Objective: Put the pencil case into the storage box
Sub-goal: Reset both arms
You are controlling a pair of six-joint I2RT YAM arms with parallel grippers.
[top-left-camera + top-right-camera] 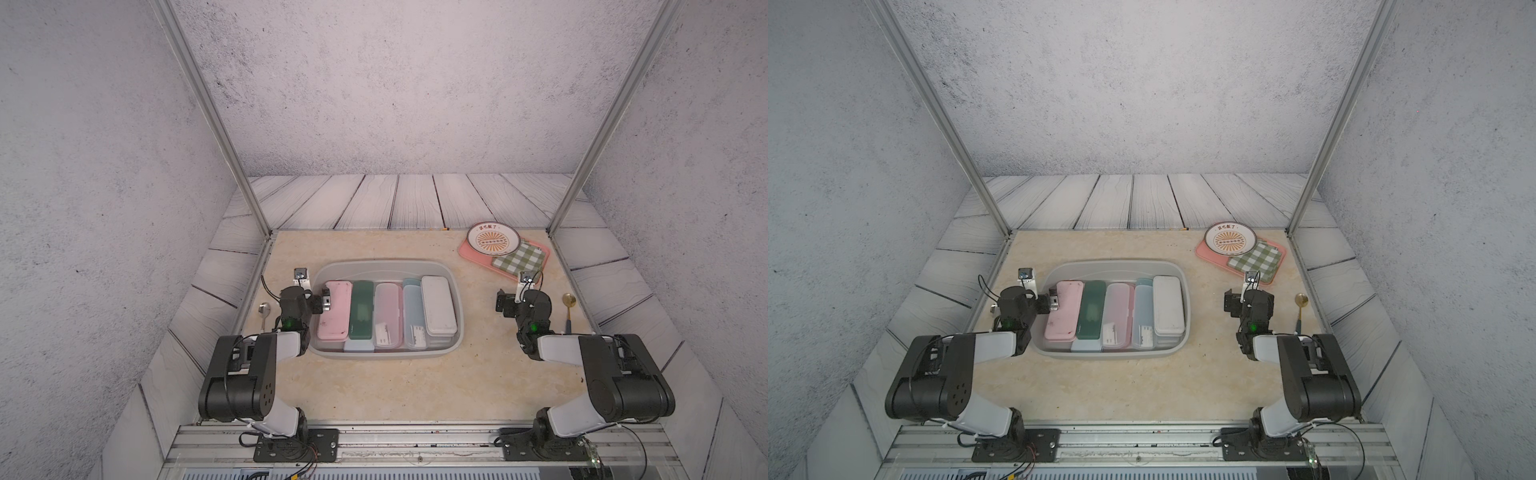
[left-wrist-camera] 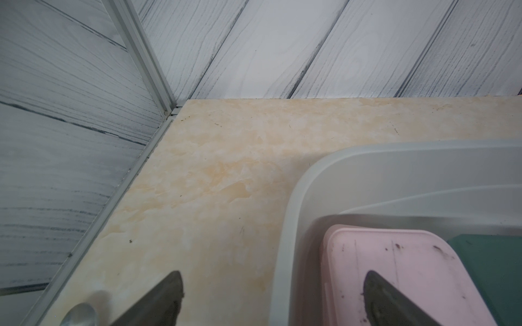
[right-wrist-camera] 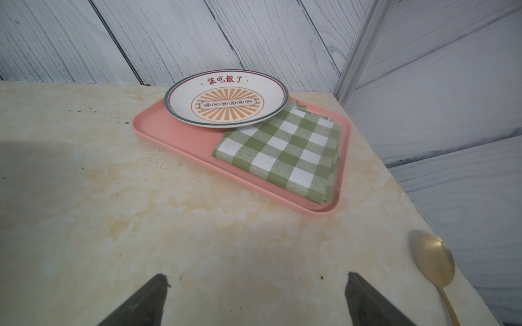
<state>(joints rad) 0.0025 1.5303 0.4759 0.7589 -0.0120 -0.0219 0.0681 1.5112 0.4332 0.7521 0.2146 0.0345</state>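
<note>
Pencil case; fingers wide apart, empty

Brightness: moderate, even and diffuse in both top views.
Source: from above, going by the shadows under things.
Colour cast: cool violet-grey on the walls.
Shadows: soft grey patch on the worktop; dim inner wall of the storage box.
Sheen: faint, on the gold spoon bowl.
Out of focus: fingers of the left gripper and of the right gripper; silver spoon smeared.
Distortion: wide-angle; frame posts splay outward in both top views.
Detail: plate lettering crisp in the right wrist view, illegible in both top views.
</note>
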